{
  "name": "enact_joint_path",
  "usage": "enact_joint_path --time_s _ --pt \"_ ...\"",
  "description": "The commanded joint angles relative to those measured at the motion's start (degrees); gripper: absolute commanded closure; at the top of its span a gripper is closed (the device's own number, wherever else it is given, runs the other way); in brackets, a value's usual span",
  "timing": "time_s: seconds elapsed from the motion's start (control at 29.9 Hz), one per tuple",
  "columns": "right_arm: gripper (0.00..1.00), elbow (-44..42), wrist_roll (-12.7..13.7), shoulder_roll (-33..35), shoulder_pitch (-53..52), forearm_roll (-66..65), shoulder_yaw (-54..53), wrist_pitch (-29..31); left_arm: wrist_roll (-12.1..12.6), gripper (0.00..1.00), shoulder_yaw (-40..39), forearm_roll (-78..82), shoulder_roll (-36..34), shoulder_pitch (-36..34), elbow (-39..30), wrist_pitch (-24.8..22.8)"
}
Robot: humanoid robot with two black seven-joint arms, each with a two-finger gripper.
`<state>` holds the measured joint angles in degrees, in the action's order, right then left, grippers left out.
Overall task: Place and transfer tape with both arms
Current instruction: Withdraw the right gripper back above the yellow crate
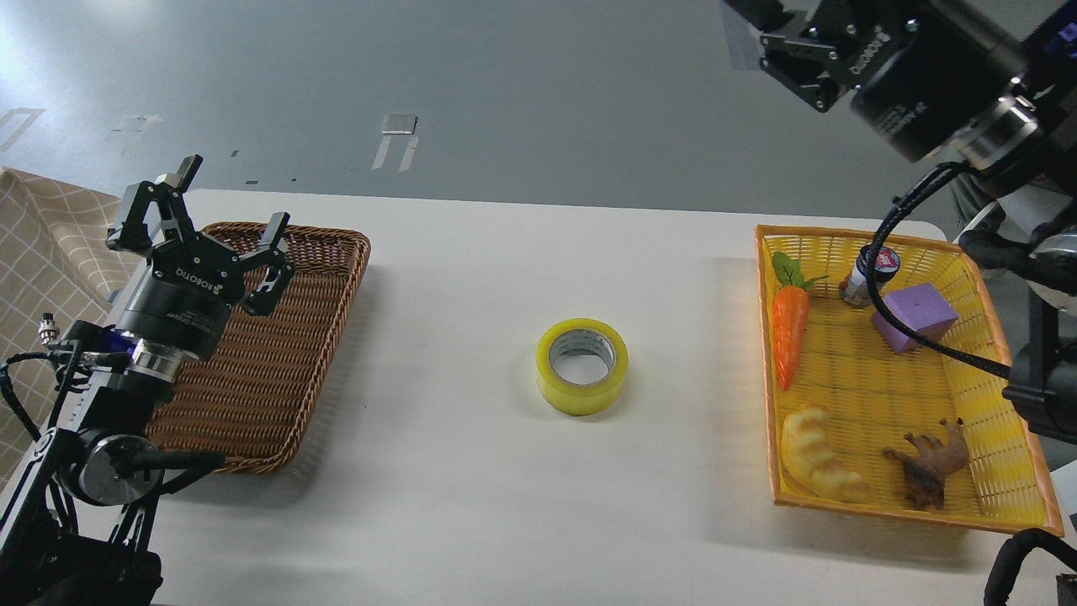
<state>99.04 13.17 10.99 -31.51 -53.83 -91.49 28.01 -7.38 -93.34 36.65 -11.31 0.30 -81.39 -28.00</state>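
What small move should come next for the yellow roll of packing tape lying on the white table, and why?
Probably lower the open right gripper to the right of the yellow roll of packing tape: it lies flat, alone, mid-table, ungrasped, and the right gripper is still raised high.

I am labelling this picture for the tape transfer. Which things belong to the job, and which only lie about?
For the job: tape; left gripper; right gripper.

Lying about: brown wicker basket; yellow basket holding carrot, purple block, bread toy, brown animal toy, small bottle.
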Motion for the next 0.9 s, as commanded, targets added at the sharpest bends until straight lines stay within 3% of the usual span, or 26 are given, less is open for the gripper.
enact_joint_path --time_s 0.0,0.13,0.27,0.33,0.37,0.87 --pt "0.00 0.2 -2.7 0.2 5.1 5.9 -9.3 0.0 -0.1 0.00 0.0 -0.1 0.2 -0.1 -0.4 0.0" --pt "0.00 0.2 -5.8 -0.3 10.2 9.9 -14.2 0.0 -0.5 0.00 -0.6 -0.3 0.6 -0.8 -0.9 0.0" --pt "0.00 0.2 -7.8 -3.0 15.9 9.8 -16.2 0.0 -5.5 0.00 -1.1 -0.3 0.9 -3.4 -0.9 0.0" --pt "0.00 0.1 -7.8 -8.6 17.9 9.2 -16.6 0.0 -7.4 0.00 -1.1 -0.4 0.9 -4.7 -0.9 0.0" --pt "0.00 0.0 -7.8 -11.0 18.6 8.7 -16.7 0.0 -7.5 0.00 -1.1 -0.3 0.9 -5.7 -0.8 0.0" --pt "0.00 -1.0 -7.7 -11.0 23.3 6.5 -17.1 0.0 -7.9 0.00 0.0 -2.9 2.7 -8.4 -2.9 0.0"
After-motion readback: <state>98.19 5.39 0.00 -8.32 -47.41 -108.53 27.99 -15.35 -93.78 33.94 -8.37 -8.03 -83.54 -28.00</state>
